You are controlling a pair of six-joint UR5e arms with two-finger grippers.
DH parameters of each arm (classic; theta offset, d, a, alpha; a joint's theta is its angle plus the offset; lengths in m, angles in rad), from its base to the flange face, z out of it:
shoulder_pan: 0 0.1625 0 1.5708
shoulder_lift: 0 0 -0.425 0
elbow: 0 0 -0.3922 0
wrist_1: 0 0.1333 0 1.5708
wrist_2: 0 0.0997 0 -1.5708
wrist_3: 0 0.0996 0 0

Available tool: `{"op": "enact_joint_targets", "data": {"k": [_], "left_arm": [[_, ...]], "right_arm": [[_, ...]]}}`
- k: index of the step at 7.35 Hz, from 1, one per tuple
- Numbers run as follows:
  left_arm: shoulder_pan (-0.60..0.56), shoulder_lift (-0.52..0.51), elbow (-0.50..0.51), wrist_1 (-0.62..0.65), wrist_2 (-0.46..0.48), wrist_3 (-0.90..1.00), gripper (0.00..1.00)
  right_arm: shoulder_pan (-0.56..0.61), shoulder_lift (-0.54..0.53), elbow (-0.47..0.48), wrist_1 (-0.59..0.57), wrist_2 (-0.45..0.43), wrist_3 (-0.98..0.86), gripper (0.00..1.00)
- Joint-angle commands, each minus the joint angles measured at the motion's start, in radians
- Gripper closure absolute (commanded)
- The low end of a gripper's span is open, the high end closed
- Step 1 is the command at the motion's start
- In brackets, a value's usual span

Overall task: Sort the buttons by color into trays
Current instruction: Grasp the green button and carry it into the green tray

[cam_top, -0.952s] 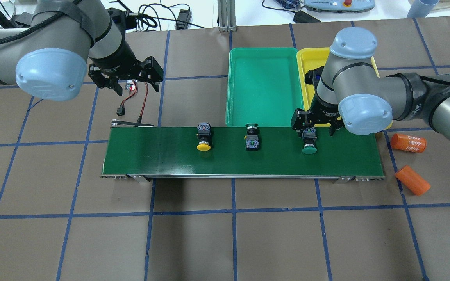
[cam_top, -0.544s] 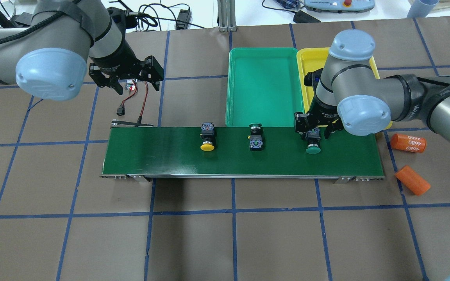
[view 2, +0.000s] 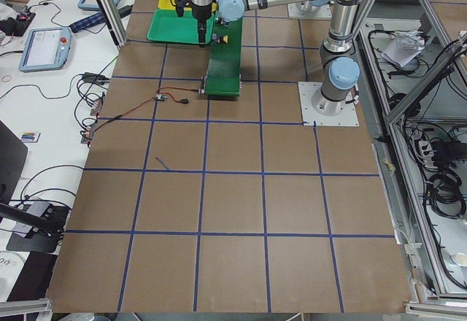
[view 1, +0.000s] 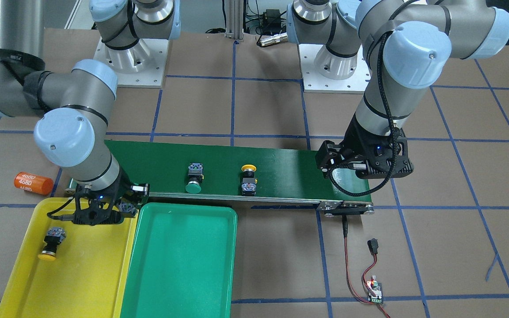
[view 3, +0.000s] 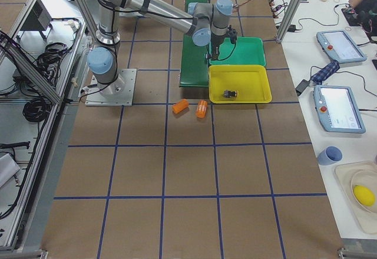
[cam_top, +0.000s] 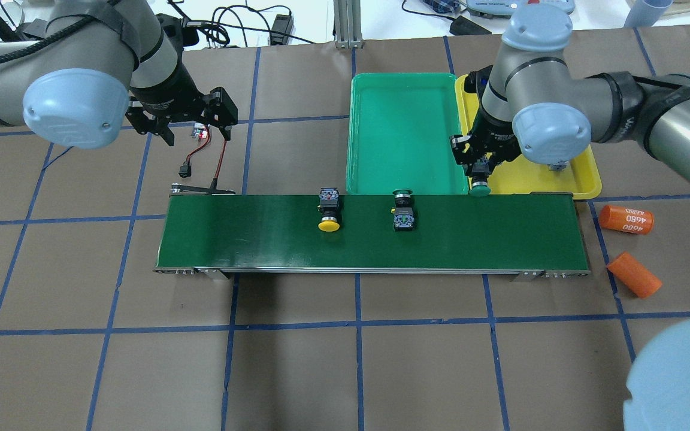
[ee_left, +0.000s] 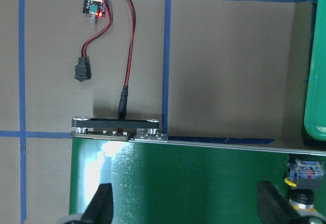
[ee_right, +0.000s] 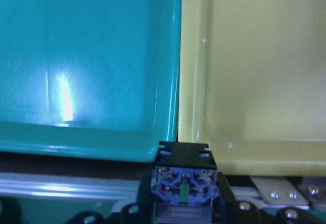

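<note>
My right gripper is shut on a green-capped button, held above the belt's far edge where the green tray meets the yellow tray. The right wrist view shows that button's black body between the fingers, over the seam of both trays. A yellow-capped button and a second green-capped button lie on the conveyor belt. Another yellow-capped button lies in the yellow tray. My left gripper hangs open and empty beyond the belt's left end.
Two orange cylinders lie on the table right of the belt. A small controller board with red and black wires sits near the belt's left end, under my left gripper. Brown paper with blue tape lines covers the table.
My right gripper closed on the green-capped button, lifted it off the belt and carried it toward the trays. The two buttons on the belt drifted slightly right. My left gripper shifted a little.
</note>
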State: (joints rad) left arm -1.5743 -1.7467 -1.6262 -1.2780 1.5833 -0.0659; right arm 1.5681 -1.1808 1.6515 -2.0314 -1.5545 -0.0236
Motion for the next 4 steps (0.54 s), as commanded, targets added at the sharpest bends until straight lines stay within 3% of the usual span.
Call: {"op": "enact_joint_targets", "data": {"k": [1, 3, 4], "left_arm": [[-0.001, 0.013, -0.004, -0.003, 0.003, 0.0, 0.0], [-0.01, 0.048, 0.037, -0.116, 0.001, 0.0, 0.0], [-0.01, 0.081, 0.046, -0.132, 0.0, 0.0, 0.0]], "right_arm": [[0.003, 0.139, -0.198, 0.008, 0.008, 0.002, 0.72], [0.029, 0.165, -0.203, -0.001, 0.014, 0.005, 0.7], [0.03, 0.167, -0.196, 0.0, 0.014, 0.01, 0.37]]}}
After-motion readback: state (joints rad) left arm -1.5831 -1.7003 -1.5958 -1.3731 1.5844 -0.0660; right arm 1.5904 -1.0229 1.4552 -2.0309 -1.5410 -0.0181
